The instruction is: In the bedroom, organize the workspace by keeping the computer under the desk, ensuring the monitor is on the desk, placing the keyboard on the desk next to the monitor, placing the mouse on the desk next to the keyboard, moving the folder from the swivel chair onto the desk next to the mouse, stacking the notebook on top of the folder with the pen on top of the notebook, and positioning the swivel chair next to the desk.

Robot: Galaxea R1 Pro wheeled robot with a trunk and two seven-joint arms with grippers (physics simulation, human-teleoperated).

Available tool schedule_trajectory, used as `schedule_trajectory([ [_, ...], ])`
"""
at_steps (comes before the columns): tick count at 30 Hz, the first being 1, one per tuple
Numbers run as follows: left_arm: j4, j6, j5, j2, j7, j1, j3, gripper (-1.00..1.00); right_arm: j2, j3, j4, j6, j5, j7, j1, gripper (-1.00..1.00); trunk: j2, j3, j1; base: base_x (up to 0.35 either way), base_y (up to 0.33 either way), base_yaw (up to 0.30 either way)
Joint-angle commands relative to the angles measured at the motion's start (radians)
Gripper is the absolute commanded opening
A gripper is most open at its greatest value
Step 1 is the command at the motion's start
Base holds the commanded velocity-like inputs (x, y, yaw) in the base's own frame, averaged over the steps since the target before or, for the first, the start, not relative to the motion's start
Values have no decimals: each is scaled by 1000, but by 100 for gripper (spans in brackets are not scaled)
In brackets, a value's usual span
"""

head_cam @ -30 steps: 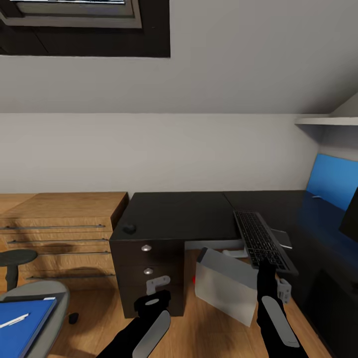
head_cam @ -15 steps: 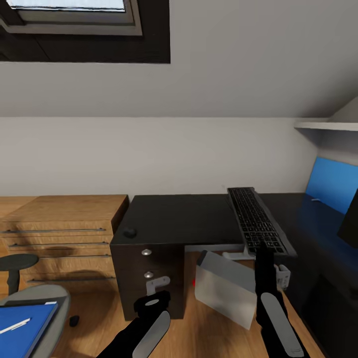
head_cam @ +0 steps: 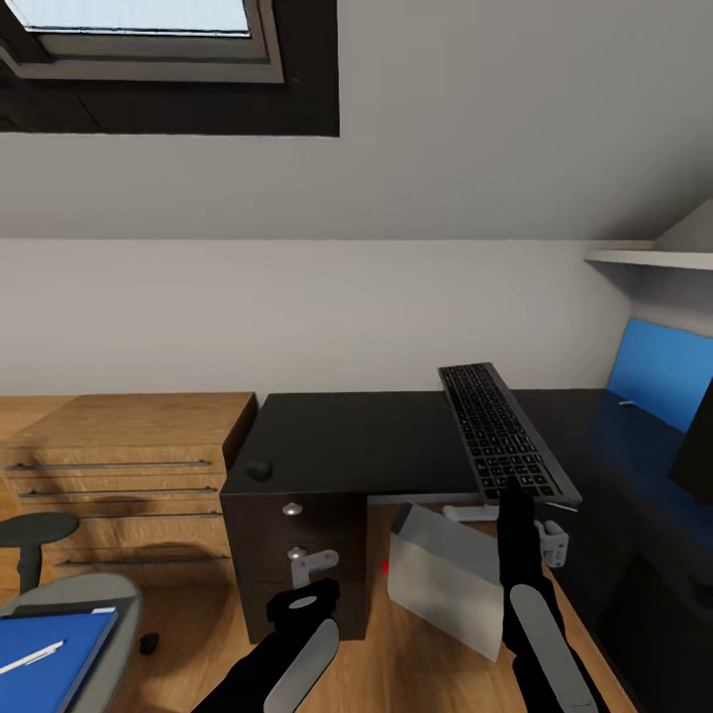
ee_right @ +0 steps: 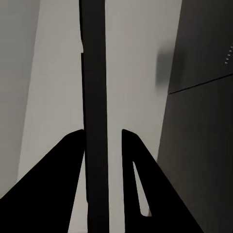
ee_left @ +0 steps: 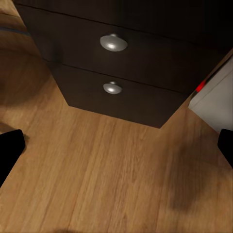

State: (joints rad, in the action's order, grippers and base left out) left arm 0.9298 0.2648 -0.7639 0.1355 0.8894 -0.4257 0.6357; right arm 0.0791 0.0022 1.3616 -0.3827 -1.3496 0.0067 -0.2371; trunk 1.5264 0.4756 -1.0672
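Over on the left, the left gripper (head_cam: 315, 565) hangs idle in front of the desk (head_cam: 356, 436) drawers, fingers spread wide with nothing between them, the folder (head_cam: 45, 662) well off to its left on the swivel chair (head_cam: 69, 604). The right gripper (head_cam: 515, 495) is pinched onto the near end of the keyboard (head_cam: 500, 431), holding it above the desk, so this looks like the keyboard-placing step. Next it needs carrying right toward the monitor (head_cam: 698, 436) and lowering flat.
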Motion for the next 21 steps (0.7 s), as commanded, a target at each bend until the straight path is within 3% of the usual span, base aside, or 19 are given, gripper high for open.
schedule_trajectory([
  [1, 1, 5, -3, 0, 6, -1, 2, 100, 1, 1, 1, -2, -7, -2, -1, -100, 1, 1, 0, 0, 0, 0],
  [7, 1, 5, -3, -1, 6, -1, 1, 100, 1, 0, 1, 1, -11, -4, -1, -100, 1, 1, 0, -27, 0, 0],
  [21, 1, 7, -3, 0, 6, -1, 2, 100, -1, -1, -1, 0, -14, -9, 0, -100, 1, 1, 0, -331, 0, 144],
])
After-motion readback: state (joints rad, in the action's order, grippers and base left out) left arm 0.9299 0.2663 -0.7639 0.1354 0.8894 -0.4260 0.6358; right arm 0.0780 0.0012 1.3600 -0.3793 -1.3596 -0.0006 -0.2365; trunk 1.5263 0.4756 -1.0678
